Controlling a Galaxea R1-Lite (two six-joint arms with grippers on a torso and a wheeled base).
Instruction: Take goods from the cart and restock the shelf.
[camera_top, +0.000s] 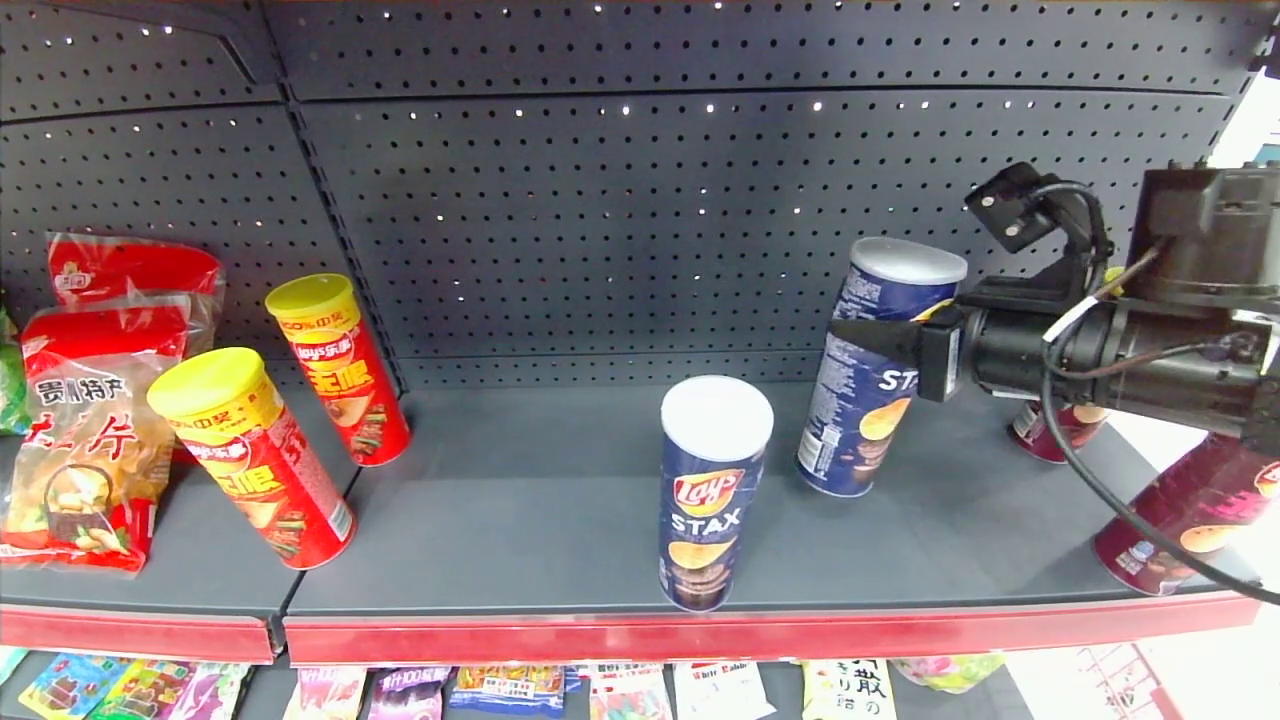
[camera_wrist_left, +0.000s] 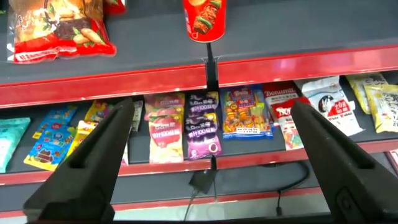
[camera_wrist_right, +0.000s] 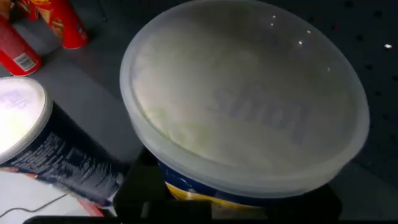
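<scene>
my left gripper (camera_wrist_left: 212, 109) hangs low in front of the lower shelf. its jaws are spread wide with nothing between them, and it faces a row of coloured packets (camera_wrist_left: 202, 127) below the red front edge of the shelf (camera_top: 740, 636).

up on the grey deck, nearest that edge at about 12 o'clock, the front blue can (camera_top: 712, 495) stands upright under its white lid, apart from everything else. at 10 o'clock, also near the edge, stands a red can (camera_top: 255, 465) with a yellow lid. a second red can (camera_top: 342, 372) of the same kind is behind it, toward 11 o'clock. at 9 o'clock two red snack bags (camera_top: 85, 440) stand one behind the other. at 3 o'clock a maroon can (camera_top: 1190, 520) sits by the front edge, partly behind my right arm, and another maroon can (camera_top: 1050, 432) is farther back.

my right gripper (camera_top: 855, 335) comes in from 3 o'clock and is clenched on the blue can (camera_top: 865, 400) at about 1 o'clock, gripping its upper half just under the pale lid (camera_wrist_right: 249, 106). this can is behind the front blue can, off to the right, and not touching it. its base is down at the deck, but i cannot tell whether it rests there or hangs just above.

farthest back, at 12 o'clock, is the dark pegboard (camera_top: 640, 220).
</scene>
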